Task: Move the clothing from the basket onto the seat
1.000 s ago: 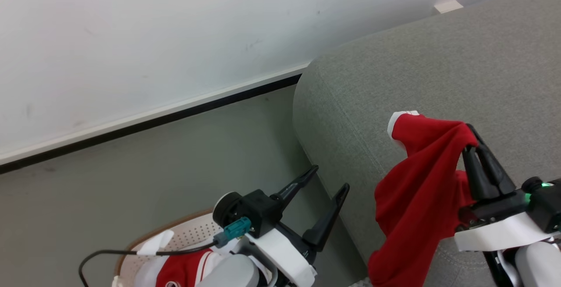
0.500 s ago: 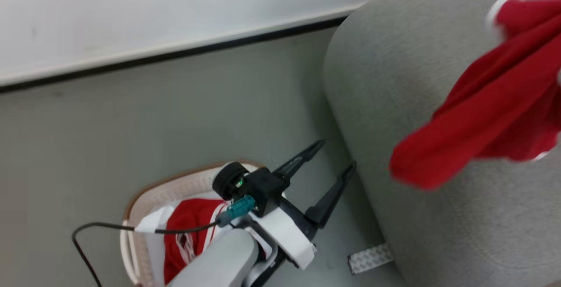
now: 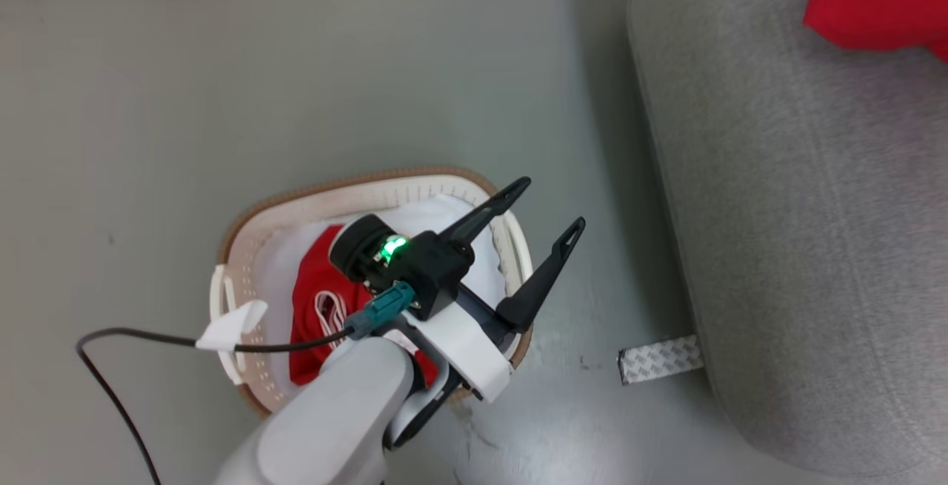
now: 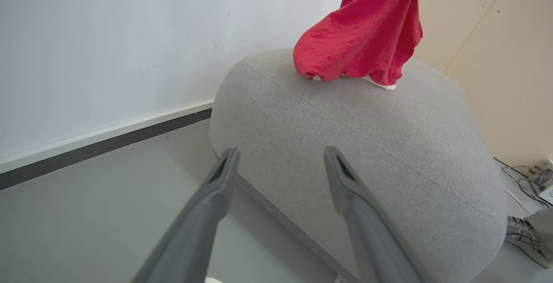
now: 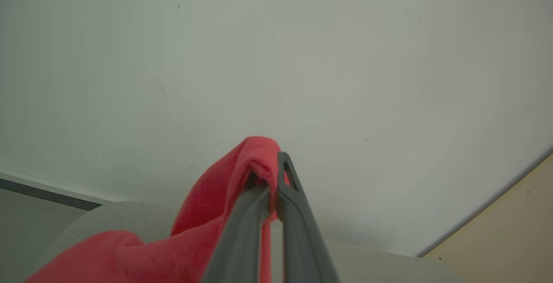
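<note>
Head view tilted lower than before: wide-open, empty left pincer (image 3: 549,205) above the basket (image 3: 333,192) and its red-and-white garment (image 3: 318,300); right pincer (image 5: 272,175) still clamped on the plain red garment (image 5: 207,214), which trails below it onto the sofa (image 4: 410,136).

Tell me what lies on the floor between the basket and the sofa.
In the head view, bare grey floor, with one small patterned strip by the sofa, right of the basket.

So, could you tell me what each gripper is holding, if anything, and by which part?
The right gripper is shut on a bunched fold at the top of the plain red garment; the left gripper is open and holds nothing.
</note>
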